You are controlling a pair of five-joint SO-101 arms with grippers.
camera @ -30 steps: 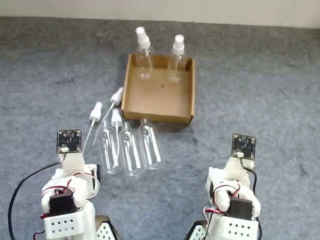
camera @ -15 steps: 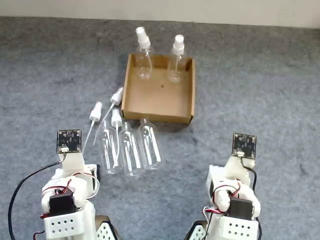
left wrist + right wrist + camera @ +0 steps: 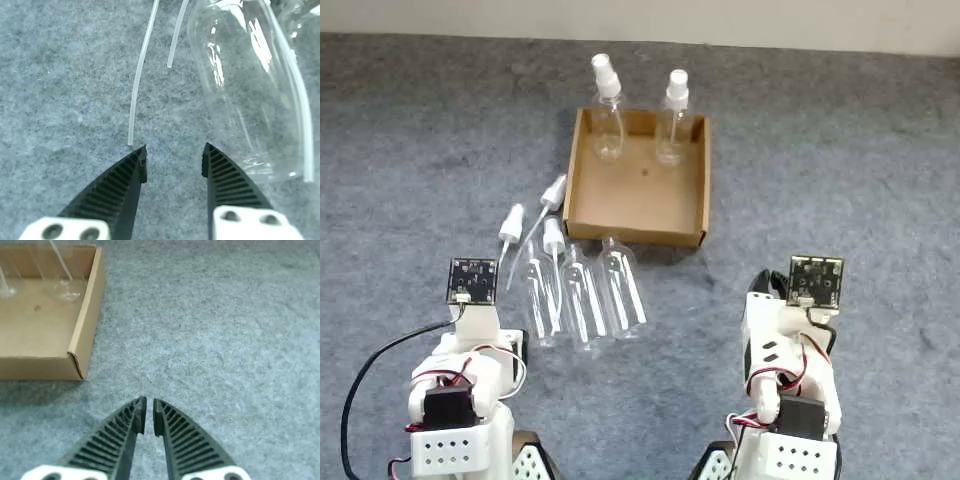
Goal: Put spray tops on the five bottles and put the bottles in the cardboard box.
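Three clear bottles without tops lie side by side on the grey carpet, just in front of the cardboard box. Three loose spray tops with long dip tubes lie by their necks. Two capped bottles stand at the box's far side. My left gripper is open low over the carpet, close to the base of the nearest bottle and the end of a dip tube. My right gripper is shut and holds nothing, over bare carpet beside the box's near corner.
The left arm and right arm stand at the near edge. Open carpet spreads to the right of the box and between the arms. A pale wall runs along the far edge.
The left arm has hardly moved; the right arm has stretched out more toward the box. Bottles, tops and box have not moved.
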